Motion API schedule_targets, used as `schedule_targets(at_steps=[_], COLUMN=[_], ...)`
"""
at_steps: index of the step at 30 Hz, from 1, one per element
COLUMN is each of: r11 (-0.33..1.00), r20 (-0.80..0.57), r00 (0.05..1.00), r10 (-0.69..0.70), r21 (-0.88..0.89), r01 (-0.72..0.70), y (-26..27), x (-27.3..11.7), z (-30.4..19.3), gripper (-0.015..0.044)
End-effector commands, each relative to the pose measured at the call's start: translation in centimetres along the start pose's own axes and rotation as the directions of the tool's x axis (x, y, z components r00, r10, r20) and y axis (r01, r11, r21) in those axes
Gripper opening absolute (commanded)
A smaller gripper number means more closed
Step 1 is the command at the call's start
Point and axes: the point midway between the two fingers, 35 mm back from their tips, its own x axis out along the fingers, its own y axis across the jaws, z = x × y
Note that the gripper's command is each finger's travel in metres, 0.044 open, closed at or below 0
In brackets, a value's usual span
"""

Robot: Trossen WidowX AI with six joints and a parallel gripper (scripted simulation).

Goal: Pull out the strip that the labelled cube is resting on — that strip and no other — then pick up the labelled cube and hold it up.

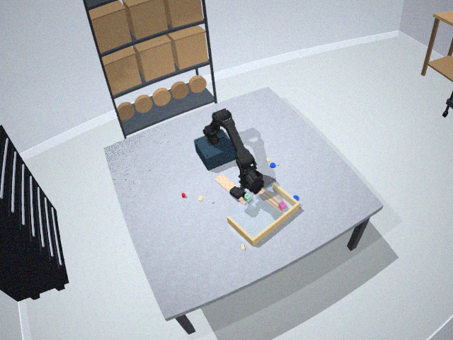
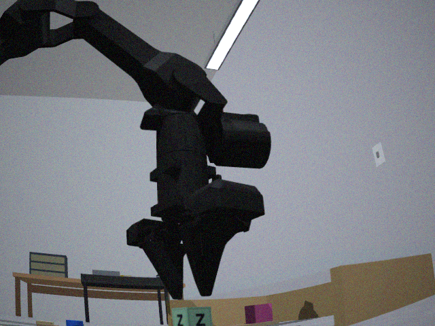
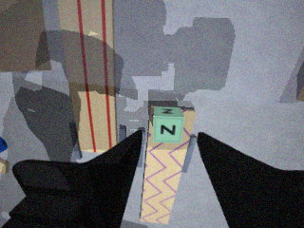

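Note:
The green cube marked Z (image 1: 247, 197) (image 2: 200, 316) (image 3: 168, 130) sits on the inner end of the strip with purple zigzags (image 1: 224, 181) (image 3: 159, 190). The strip lies between low grey rails, and its other end reaches out toward the arm's base. A second strip with red lines (image 1: 268, 198) (image 3: 97, 119) lies beside it, with a plain pink cube (image 1: 282, 205) (image 2: 263, 313) at its far end. My gripper (image 2: 191, 297) (image 3: 169, 135) points down, partly open and empty, above the green cube. In the wrist view its fingertips stand to either side of the cube.
A low wooden wall (image 1: 276, 224) (image 2: 383, 287) bounds the far side and flanks of the strip area. Small items lie around it: a blue piece (image 1: 272, 165), another blue piece (image 1: 296, 197), a red piece (image 1: 183, 195) and a tan block (image 1: 200, 198).

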Motion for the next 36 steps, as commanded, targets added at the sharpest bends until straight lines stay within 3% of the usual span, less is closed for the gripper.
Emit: schedule_targets(at_steps=[1, 21, 25, 31, 35, 36], r11=[1.0, 1.0, 1.0, 1.0, 1.0, 1.0], r20=[-0.001, -0.001, -0.001, -0.001, -0.001, -0.002], r00=[1.0, 1.0, 1.0, 1.0, 1.0, 1.0], r10=[0.002, 0.002, 0.0, 0.0, 0.001, 0.001], r21=[0.006, 0.006, 0.001, 0.001, 0.001, 0.001], r01=[-0.002, -0.002, 0.0, 0.0, -0.001, -0.001], y=[0.0, 0.1, 0.0, 0.0, 0.1, 0.2], x=[0.6, 3.6, 3.4, 3.4, 3.2, 2.9], z=[0.0, -0.1, -0.1, -0.1, -0.3, -0.5], gripper=[0.025, 0.025, 0.0145, 0.0105, 0.0, 0.0])
